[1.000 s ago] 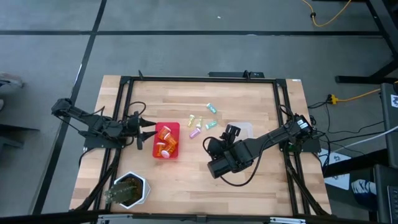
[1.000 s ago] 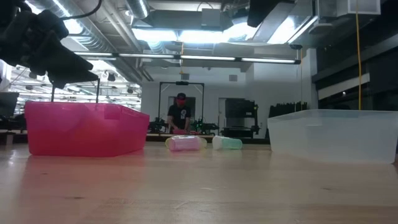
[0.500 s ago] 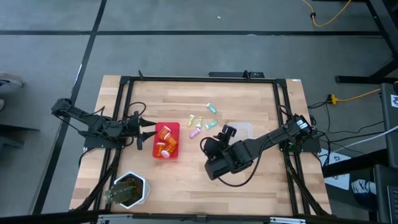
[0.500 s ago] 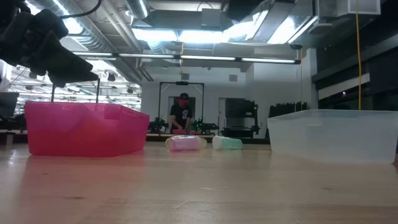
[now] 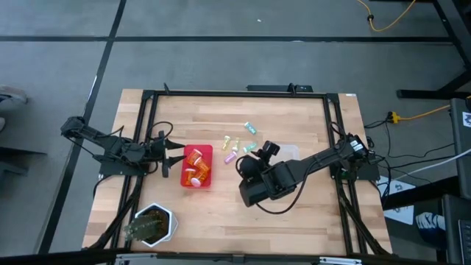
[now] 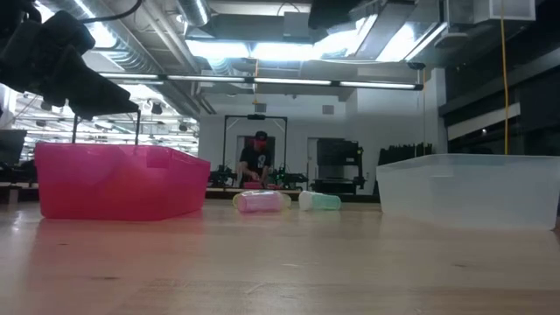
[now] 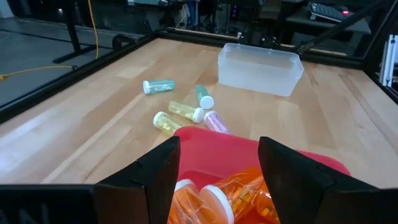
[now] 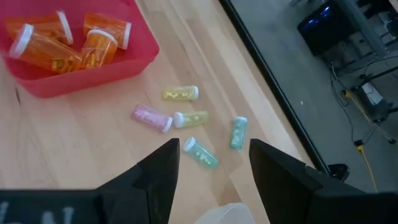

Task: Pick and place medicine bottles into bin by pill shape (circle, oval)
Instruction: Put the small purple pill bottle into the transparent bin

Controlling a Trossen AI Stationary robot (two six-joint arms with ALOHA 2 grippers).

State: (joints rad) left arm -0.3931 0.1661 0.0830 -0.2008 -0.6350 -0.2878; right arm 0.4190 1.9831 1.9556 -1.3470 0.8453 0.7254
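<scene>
The right claw hangs above the middle of the table, its two dark fingers spread apart with nothing between them. Just ahead of it lie five small loose medicine bottles, all on their sides: a teal bottle nearest its fingertips, a pink bottle and a yellow-green bottle lying end to end just beyond that, a yellow bottle past those, and a second teal bottle off to one side, toward the table's far edge. Right beside the claw, on the side toward its own arm, sits the clear bin, partly covered by the arm in the high view. Farther out, on the opposite side, stands the red bin, which holds several orange bottles with white caps. Over the outer rim of that red bin waits the left claw, its fingers also parted and holding nothing, the orange bottles lying below and ahead of it. Near the table's front corner on the left arm's side stands a white hexagonal pot with dark contents. In the room behind the table a person is visible.
</scene>
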